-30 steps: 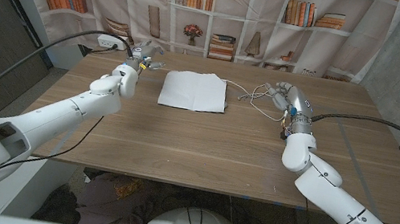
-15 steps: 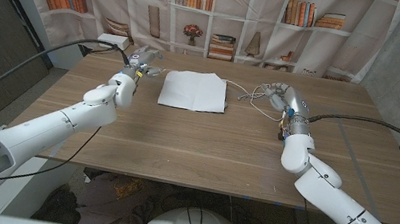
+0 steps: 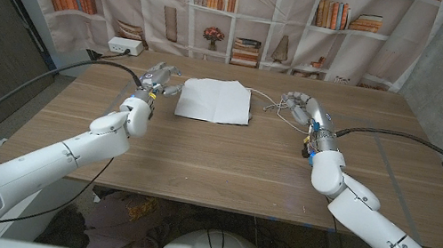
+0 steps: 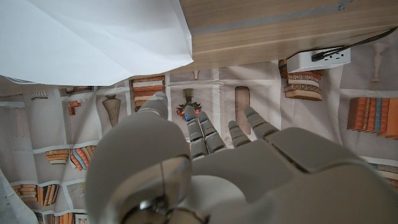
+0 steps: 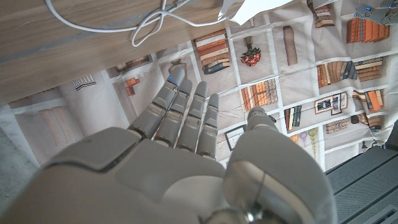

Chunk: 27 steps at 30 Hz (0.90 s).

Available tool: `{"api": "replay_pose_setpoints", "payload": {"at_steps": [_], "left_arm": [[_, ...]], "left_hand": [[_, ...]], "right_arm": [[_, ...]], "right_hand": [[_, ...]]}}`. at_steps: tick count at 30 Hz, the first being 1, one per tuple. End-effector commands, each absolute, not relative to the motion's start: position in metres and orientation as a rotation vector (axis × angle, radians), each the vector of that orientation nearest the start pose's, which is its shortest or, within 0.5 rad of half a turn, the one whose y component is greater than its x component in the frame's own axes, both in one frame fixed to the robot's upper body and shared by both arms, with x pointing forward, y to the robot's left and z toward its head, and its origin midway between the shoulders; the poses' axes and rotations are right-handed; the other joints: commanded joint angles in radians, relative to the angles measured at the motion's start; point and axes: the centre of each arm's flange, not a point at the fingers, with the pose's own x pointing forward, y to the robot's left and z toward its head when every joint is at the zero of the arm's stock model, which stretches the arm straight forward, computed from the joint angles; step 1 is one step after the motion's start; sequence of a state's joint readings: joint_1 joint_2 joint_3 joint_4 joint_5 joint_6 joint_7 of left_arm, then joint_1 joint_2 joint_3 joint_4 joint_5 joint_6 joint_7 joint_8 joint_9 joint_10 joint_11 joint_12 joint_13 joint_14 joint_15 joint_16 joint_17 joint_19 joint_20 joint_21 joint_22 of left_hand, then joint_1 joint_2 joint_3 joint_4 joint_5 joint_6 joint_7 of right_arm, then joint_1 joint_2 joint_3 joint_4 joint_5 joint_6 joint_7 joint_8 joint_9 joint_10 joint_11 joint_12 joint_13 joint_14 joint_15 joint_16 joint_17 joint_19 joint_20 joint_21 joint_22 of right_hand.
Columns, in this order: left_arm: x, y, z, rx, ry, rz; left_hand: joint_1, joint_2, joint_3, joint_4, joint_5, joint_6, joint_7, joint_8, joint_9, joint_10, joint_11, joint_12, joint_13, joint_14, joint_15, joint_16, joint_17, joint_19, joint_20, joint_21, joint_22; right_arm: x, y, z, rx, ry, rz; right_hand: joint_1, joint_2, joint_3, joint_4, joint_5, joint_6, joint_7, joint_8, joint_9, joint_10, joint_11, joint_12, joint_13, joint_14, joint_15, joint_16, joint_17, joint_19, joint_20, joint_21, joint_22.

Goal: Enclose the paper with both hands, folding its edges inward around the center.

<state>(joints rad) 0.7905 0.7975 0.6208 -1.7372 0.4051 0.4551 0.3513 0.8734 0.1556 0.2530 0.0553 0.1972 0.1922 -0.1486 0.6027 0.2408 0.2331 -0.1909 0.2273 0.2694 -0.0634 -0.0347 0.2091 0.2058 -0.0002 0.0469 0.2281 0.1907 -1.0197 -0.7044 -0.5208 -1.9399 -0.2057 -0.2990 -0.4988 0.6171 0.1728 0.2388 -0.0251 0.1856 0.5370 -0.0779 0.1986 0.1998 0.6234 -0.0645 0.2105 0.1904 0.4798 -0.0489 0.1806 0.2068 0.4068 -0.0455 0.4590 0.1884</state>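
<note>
- Raised off the surface at the table's 12 o'clock, the white square sheet of paper (image 3: 215,100) is seen between the two hands, with a faint crease down its middle.
- The left hand (image 3: 157,76) is noted at the sheet's 9 o'clock, just beside its edge; fingers are spread and nothing is held. Contact with the paper cannot be confirmed from the head view.
- The right hand (image 3: 304,107) is noted at the sheet's 3 o'clock, a little apart from it; fingers are extended, close together, and nothing is grasped.
- A thin white looped cable (image 3: 271,106) is seen on the pale wooden table (image 3: 224,161) between the right hand and the paper's edge.
- Handling judgement: the sheet is taken to be very light, limp and easily creased; it is likely to slide if pushed from one side only. Hold is best taken at the 9 and 3 o'clock edges together, fingertips slipped under and edges drawn towards the centre.
- Risk judged: the cable could be caught by the right hand on its way in.
- Containers: none are seen on the table; a white power strip (image 3: 118,45) is noted at its 10 o'clock corner.
</note>
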Motion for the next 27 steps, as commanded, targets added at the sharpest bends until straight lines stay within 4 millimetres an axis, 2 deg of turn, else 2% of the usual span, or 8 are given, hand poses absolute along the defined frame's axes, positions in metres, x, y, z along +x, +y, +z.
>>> {"api": "replay_pose_setpoints", "payload": {"at_steps": [1,3,4,5,7,11,19,27], "left_arm": [[0.584,0.267,-0.002,1.226,-0.58,0.468],[0.582,0.264,-0.006,1.228,-0.576,0.485],[0.581,0.262,-0.008,1.226,-0.574,0.489],[0.58,0.261,-0.01,1.216,-0.57,0.486],[0.58,0.258,-0.015,1.18,-0.555,0.472],[0.579,0.258,-0.019,1.107,-0.539,0.457],[0.576,0.259,-0.019,1.022,-0.547,0.458],[0.571,0.259,-0.021,0.927,-0.555,0.462]], "left_hand": [[-0.01,-0.002,0.012,0.003,-0.006,-0.043,-0.006,-0.051,-0.02,-0.166,0.046,-0.042,-0.008,0.022,-0.042,0.001,0.001,0.019,0.018,0.001,0.0],[-0.011,0.0,0.015,0.004,-0.006,-0.051,-0.008,-0.063,-0.024,-0.215,0.055,-0.048,-0.011,0.024,-0.04,-0.001,0.002,0.029,0.022,0.004,0.0],[-0.012,0.0,0.016,0.004,-0.006,-0.059,-0.01,-0.068,-0.025,-0.221,0.056,-0.046,-0.011,0.024,-0.038,-0.002,0.002,0.028,0.022,0.004,0.0],[-0.012,0.0,0.016,0.004,-0.006,-0.062,-0.009,-0.07,-0.025,-0.22,0.055,-0.045,-0.012,0.024,-0.038,-0.002,0.002,0.029,0.022,0.004,0.0],[-0.013,0.002,0.017,0.005,-0.006,-0.068,-0.008,-0.076,-0.026,-0.211,0.052,-0.037,-0.013,0.023,-0.037,-0.003,0.002,0.028,0.022,0.003,0.0],[-0.016,0.003,0.02,0.007,-0.007,-0.083,-0.008,-0.089,-0.028,-0.177,0.048,-0.017,-0.015,0.027,-0.037,-0.003,0.003,0.029,0.021,0.003,0.0],[-0.023,0.005,0.024,0.012,-0.008,-0.173,0.0,-0.139,-0.031,-0.174,0.051,-0.009,-0.021,0.032,-0.034,-0.003,0.004,0.032,0.023,0.002,0.001],[-0.035,0.009,0.029,0.021,-0.01,-0.284,0.001,-0.201,-0.032,-0.171,0.057,-0.001,-0.027,0.044,-0.028,-0.001,0.004,0.035,0.026,0.002,0.001]], "right_arm": [[0.553,-0.198,-0.027,-0.833,-0.673,-0.075],[0.553,-0.195,-0.028,-0.844,-0.679,-0.061],[0.552,-0.193,-0.029,-0.861,-0.683,-0.057],[0.552,-0.192,-0.029,-0.875,-0.688,-0.056],[0.551,-0.188,-0.03,-0.923,-0.707,-0.052],[0.551,-0.185,-0.029,-0.956,-0.721,-0.04],[0.553,-0.184,-0.026,-1.004,-0.729,-0.048],[0.553,-0.182,-0.023,-1.06,-0.731,-0.043]], "right_hand": [[-0.036,0.038,0.067,0.069,0.002,-0.004,-0.032,0.001,0.004,-0.001,-0.024,0.007,0.004,-0.031,-0.129,0.033,0.02,-0.121,-0.034,-0.064,-0.002],[-0.028,0.051,0.113,0.089,0.007,-0.008,-0.038,0.001,0.004,0.007,-0.036,0.012,0.005,-0.022,-0.142,0.041,0.028,-0.135,-0.045,-0.073,-0.001],[-0.014,0.054,0.151,0.098,0.012,-0.012,-0.047,0.0,0.004,0.007,-0.043,0.013,0.005,-0.026,-0.147,0.043,0.034,-0.148,-0.043,-0.08,0.0],[0.007,0.052,0.21,0.111,0.019,-0.015,-0.06,0.0,0.005,0.0,-0.056,0.011,0.006,-0.052,-0.148,0.039,0.046,-0.167,-0.038,-0.09,0.001],[0.037,0.05,0.271,0.112,0.025,-0.02,-0.073,0.0,0.006,-0.005,-0.081,0.012,0.006,-0.105,-0.148,0.03,0.06,-0.194,-0.04,-0.104,0.003],[0.072,0.053,0.332,0.112,0.036,-0.023,-0.089,-0.001,0.007,-0.012,-0.099,0.012,0.006,-0.16,-0.146,0.024,0.074,-0.219,-0.059,-0.115,0.005],[0.103,0.056,0.382,0.111,0.05,-0.03,-0.096,-0.003,0.008,-0.037,-0.102,0.006,0.007,-0.196,-0.143,0.021,0.084,-0.225,-0.069,-0.116,0.007],[0.109,0.032,0.383,0.109,0.046,-0.051,-0.092,-0.01,0.009,-0.049,-0.099,0.005,0.007,-0.207,-0.134,0.026,0.091,-0.225,-0.064,-0.116,0.008]]}}
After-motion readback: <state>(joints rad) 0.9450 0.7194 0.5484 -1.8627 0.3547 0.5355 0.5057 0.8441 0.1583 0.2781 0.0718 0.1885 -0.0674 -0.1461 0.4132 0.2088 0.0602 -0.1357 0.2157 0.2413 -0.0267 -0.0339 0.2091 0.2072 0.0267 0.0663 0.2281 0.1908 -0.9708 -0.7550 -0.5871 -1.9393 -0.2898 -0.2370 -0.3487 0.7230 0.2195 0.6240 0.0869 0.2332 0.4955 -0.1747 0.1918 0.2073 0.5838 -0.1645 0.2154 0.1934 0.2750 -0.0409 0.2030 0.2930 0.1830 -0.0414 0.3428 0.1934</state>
